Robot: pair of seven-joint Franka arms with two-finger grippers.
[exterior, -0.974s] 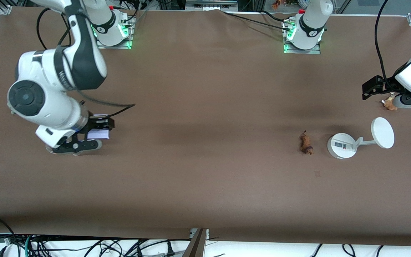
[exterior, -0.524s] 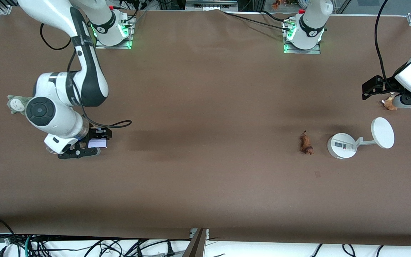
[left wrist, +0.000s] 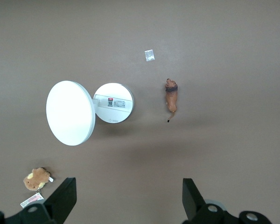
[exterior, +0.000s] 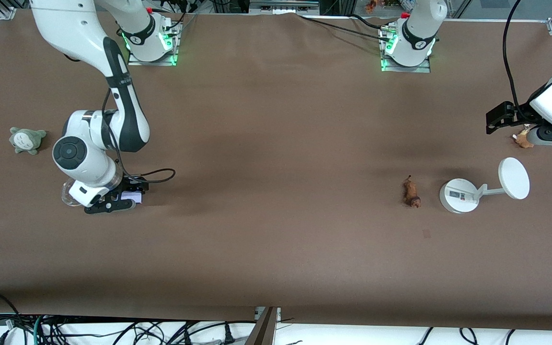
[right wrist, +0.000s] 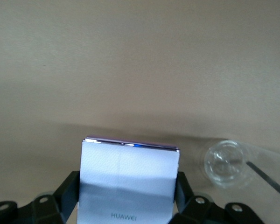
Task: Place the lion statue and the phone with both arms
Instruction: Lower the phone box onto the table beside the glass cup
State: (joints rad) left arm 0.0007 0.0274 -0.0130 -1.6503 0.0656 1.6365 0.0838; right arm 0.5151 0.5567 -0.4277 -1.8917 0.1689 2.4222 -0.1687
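We see the right pincer [exterior: 130,195] low at the right arm's end of the worktop [exterior: 276,239], clamped on the pale lavender phone [right wrist: 129,179]. The left pincer [left wrist: 126,200] hangs spread and empty, seemingly well above the reddish-brown lion statue [exterior: 411,191].

Brown-covered table [exterior: 276,143] (metal framing at corners), tangled cables [exterior: 161,330] beneath its edge

A robotics lab: two arm bases [exterior: 151,43] bolted along a brown-covered table [exterior: 276,249], aluminium framing [exterior: 7,12] at its corner, cables [exterior: 161,333] tangled below.
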